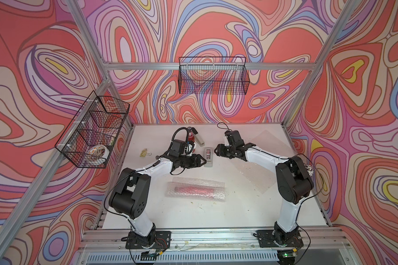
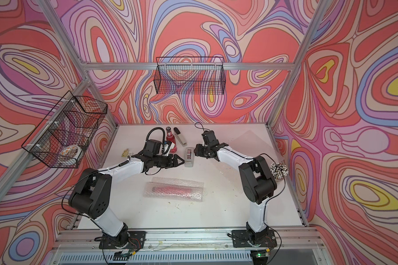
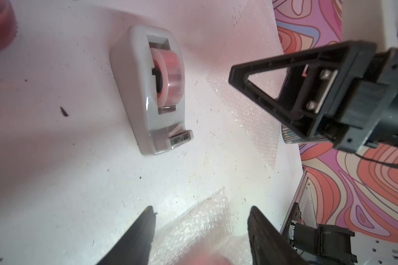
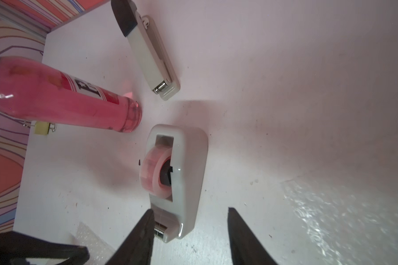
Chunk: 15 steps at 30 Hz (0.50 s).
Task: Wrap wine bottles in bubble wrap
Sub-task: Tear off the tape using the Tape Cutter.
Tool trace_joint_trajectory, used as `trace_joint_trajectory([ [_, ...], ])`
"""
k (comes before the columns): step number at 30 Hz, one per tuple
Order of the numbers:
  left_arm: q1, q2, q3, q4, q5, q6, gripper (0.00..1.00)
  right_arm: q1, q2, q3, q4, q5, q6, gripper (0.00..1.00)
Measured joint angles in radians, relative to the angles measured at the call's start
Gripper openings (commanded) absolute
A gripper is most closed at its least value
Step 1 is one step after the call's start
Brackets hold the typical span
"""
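Hovering above the white bench (image 1: pixel 239 213), the left claw (image 1: pixel 203 161) and the right claw (image 1: pixel 216 150) are facing each other across a grey tape dispenser (image 1: pixel 208 156). Both are holding their fingers spread and gripping nothing. One wine bottle (image 1: pixel 194 190) is lying on its side at the bench's centre, rolled inside a bubble wrap sheet (image 1: pixel 214 183), its length running from 9 to 3 o'clock. Toward 12 o'clock, a second bottle (image 1: pixel 190 137), labelled and unwrapped, is standing upright just beside a grey-black stapler (image 1: pixel 200 141). A second bubble wrap sheet (image 1: pixel 257 174) is lying flat toward 3 o'clock, partly beneath the right arm. A yellow binder clip is resting toward 10 o'clock, well apart from the wrapped bottle.
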Motion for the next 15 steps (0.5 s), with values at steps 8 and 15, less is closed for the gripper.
trace_joint_trajectory([
  [8, 0.002, 0.171, 0.119, 0.065, 0.055, -0.057, 0.51, -0.019, 0.064, -0.009, 0.074, -0.089, 0.015, 0.41],
  [15, 0.005, 0.242, 0.166, 0.076, 0.084, -0.078, 0.50, -0.031, 0.110, -0.010, 0.125, -0.145, 0.019, 0.38],
])
